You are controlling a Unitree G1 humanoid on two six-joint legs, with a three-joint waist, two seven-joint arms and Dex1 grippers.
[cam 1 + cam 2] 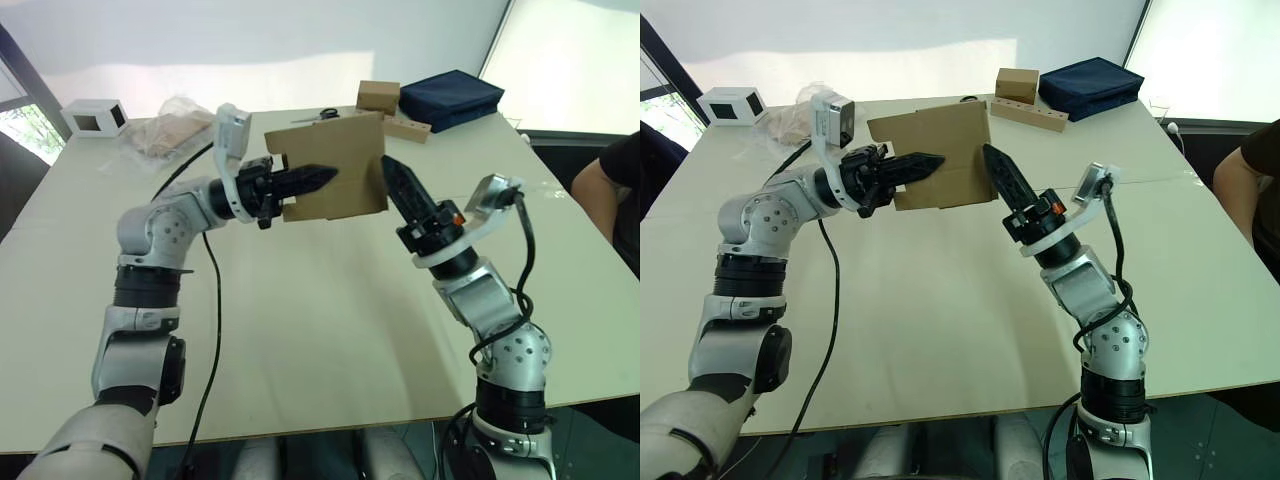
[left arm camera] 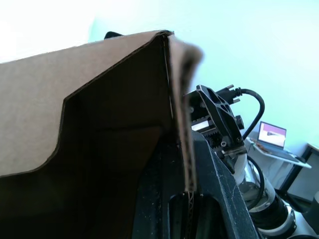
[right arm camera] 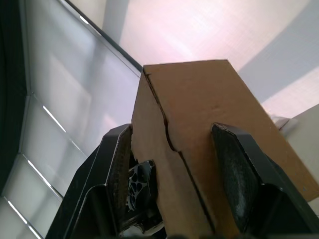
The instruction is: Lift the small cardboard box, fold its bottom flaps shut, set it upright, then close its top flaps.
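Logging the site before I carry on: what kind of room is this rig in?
Probably an office or lab workspace, not a home: a large pale table under big blind-covered windows, a laptop on a side desk, and a seated person at the table's edge.

We seem to be in an office or lab-like workroom. We work over a broad pale table (image 1: 300, 330) that spans most of the frame, in front of a plain white wall with a window at the far left edge. Along the far edge sit a white box with a dark window (image 1: 95, 117), crumpled plastic bags (image 1: 165, 130), a navy fabric case (image 1: 450, 98) and scissors (image 1: 318, 115). An open laptop (image 2: 271, 142) shows at the lower right of the left wrist view.
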